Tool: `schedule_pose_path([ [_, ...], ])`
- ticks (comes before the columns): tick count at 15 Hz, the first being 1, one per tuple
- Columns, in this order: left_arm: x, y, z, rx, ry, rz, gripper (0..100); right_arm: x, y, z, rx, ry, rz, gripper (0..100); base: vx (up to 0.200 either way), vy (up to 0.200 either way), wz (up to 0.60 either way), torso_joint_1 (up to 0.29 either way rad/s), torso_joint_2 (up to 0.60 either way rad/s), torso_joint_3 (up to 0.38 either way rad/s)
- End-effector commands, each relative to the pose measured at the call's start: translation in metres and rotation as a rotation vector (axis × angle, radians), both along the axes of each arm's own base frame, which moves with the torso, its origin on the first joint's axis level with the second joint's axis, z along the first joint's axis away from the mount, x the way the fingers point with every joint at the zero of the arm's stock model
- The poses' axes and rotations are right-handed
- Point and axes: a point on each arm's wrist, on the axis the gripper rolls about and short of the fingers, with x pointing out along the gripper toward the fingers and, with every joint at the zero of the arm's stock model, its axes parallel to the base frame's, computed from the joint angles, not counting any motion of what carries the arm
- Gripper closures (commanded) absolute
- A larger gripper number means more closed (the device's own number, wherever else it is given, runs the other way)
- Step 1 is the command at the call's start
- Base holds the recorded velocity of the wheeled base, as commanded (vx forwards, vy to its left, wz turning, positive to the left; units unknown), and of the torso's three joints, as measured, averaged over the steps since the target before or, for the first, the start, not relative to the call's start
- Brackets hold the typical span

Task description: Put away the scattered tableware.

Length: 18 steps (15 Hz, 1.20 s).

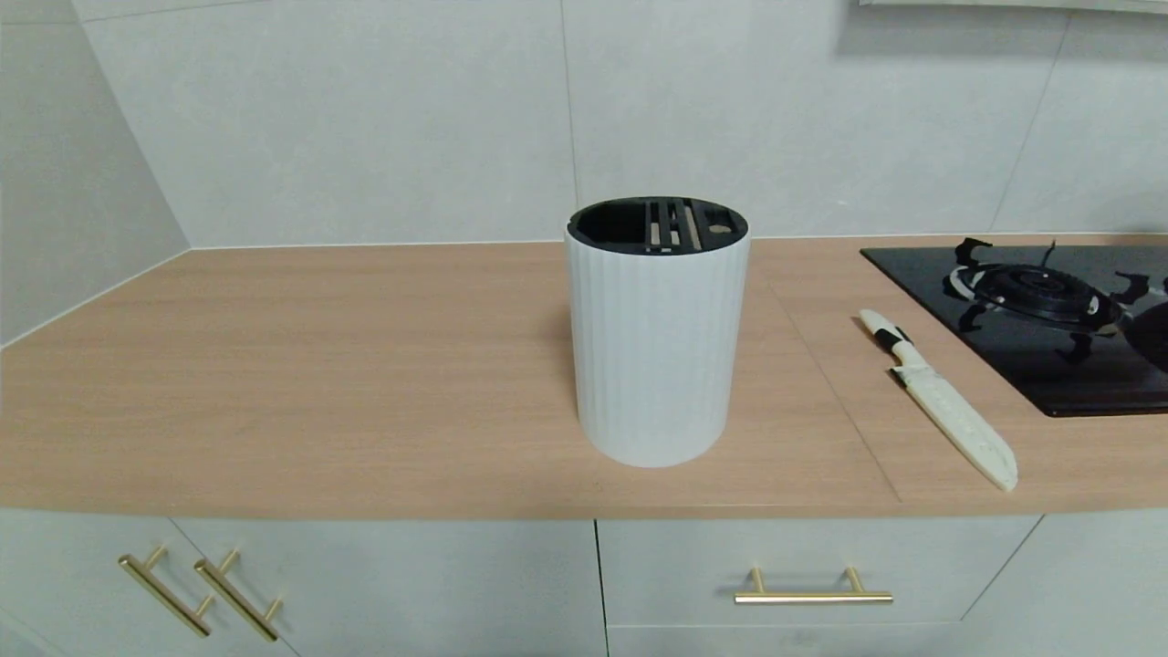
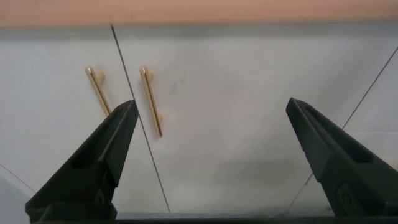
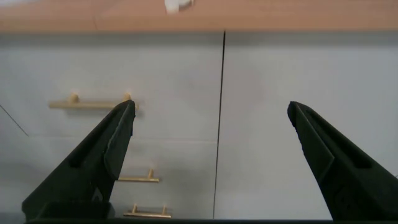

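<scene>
The left gripper [image 2: 211,103] hangs before pale cabinet doors with brass bar handles [image 2: 151,102], its dark jaws spread wide on nothing. In the head view a smooth wood-grain surface [image 1: 274,383] runs across the frame. At its centre stands a tall white holder [image 1: 655,356], a ribbed cylinder with a black slotted top. It looks rigid but probably light, so it may tip if a blade is pushed in at a slant. Right of centre, well apart from the holder, lies the knife [image 1: 940,401], flat on the surface. Its cream handle with a black band points to the upper part of the frame and its pale speckled blade to the lower right. It looks stiff, light and thin. The blade is likely slick and sharp, so the thicker handle is the safer hold. At the far right is a glossy black hob [image 1: 1031,319]. The right gripper [image 3: 211,104] also faces cabinet fronts, with its jaws parted and holding nothing.
</scene>
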Motion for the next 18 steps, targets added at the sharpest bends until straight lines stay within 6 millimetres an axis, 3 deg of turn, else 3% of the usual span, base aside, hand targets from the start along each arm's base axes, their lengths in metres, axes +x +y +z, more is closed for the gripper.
schedule_pose_path([
  [1, 0.0000, 0.0000, 0.0000, 0.000, 0.000, 0.000, 0, 0.0001, 0.0000, 0.0001, 0.000, 0.000, 0.001, 0, 0.000, 0.000, 0.00, 0.207, -0.48, -0.276],
  [18, 0.0000, 0.0000, 0.0000, -0.001, 0.000, 0.000, 0, 0.0001, 0.0000, 0.0001, 0.000, 0.000, 0.001, 0, 0.000, 0.000, 0.00, 0.246, -0.54, -0.298],
])
